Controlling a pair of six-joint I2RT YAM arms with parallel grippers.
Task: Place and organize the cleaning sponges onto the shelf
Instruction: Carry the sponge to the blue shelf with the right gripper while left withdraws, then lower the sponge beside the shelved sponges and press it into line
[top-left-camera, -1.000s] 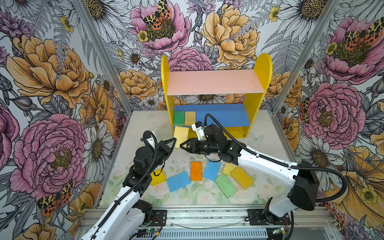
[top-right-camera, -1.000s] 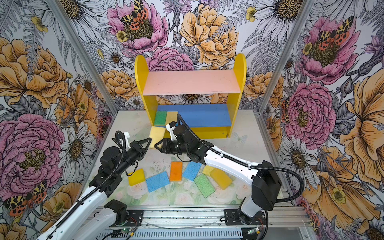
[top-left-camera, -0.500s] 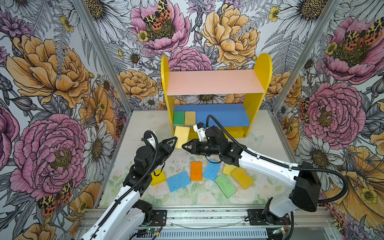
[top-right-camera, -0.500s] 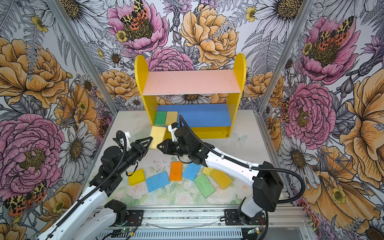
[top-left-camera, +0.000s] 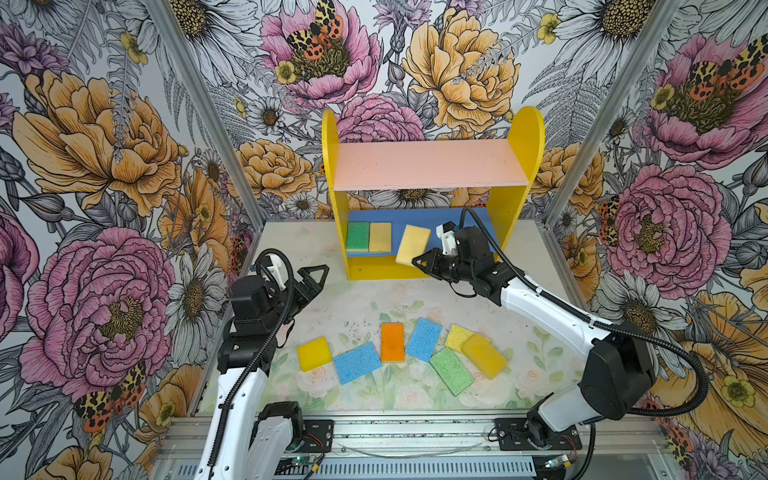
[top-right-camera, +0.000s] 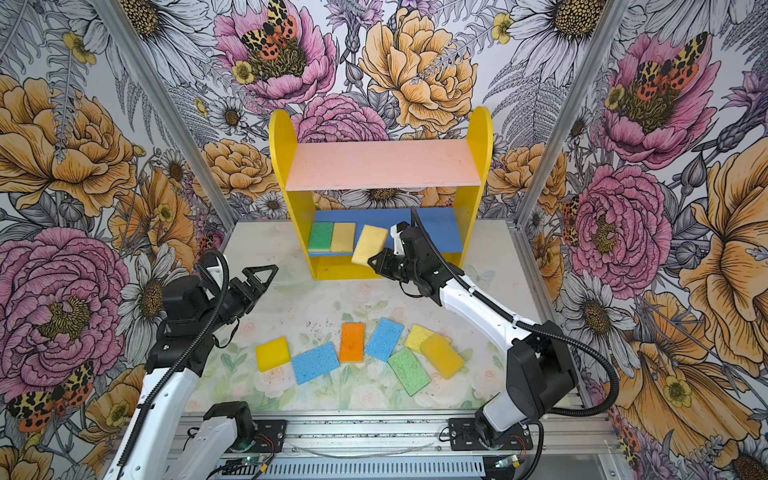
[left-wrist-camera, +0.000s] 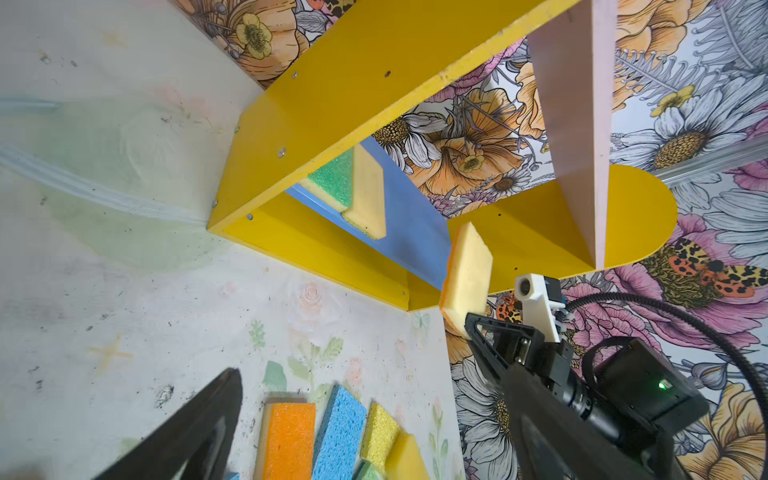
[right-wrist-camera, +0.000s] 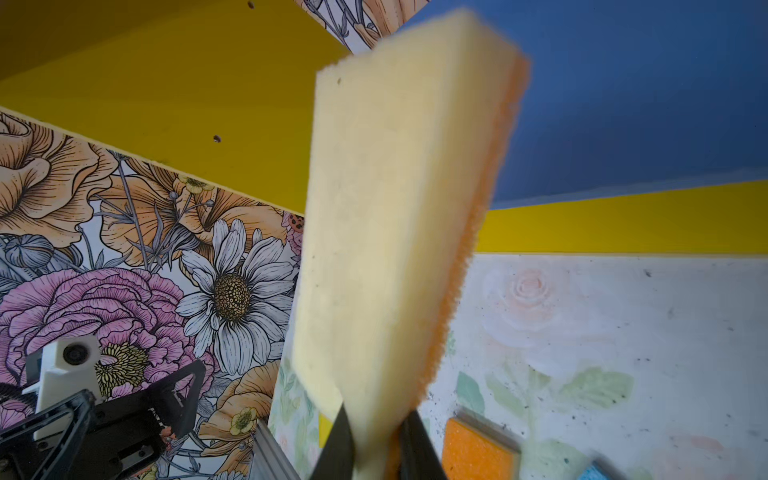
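Observation:
The shelf stands at the back, with a green sponge and a tan sponge side by side on its blue lower board. My right gripper is shut on one end of a pale tan-yellow sponge with an orange back. It holds the sponge tilted just in front of that board. My left gripper hangs open and empty to the shelf's left. Several sponges lie on the table in front: yellow, blue, orange, blue, green.
Two more yellow sponges overlap at the right end of the row. The pink upper board is bare. Flowered walls close the table on three sides, and a metal rail runs along the front.
My left gripper has opened and let go of the pale sponge. My right gripper has closed on it and carried it right, up to the shelf's blue board.

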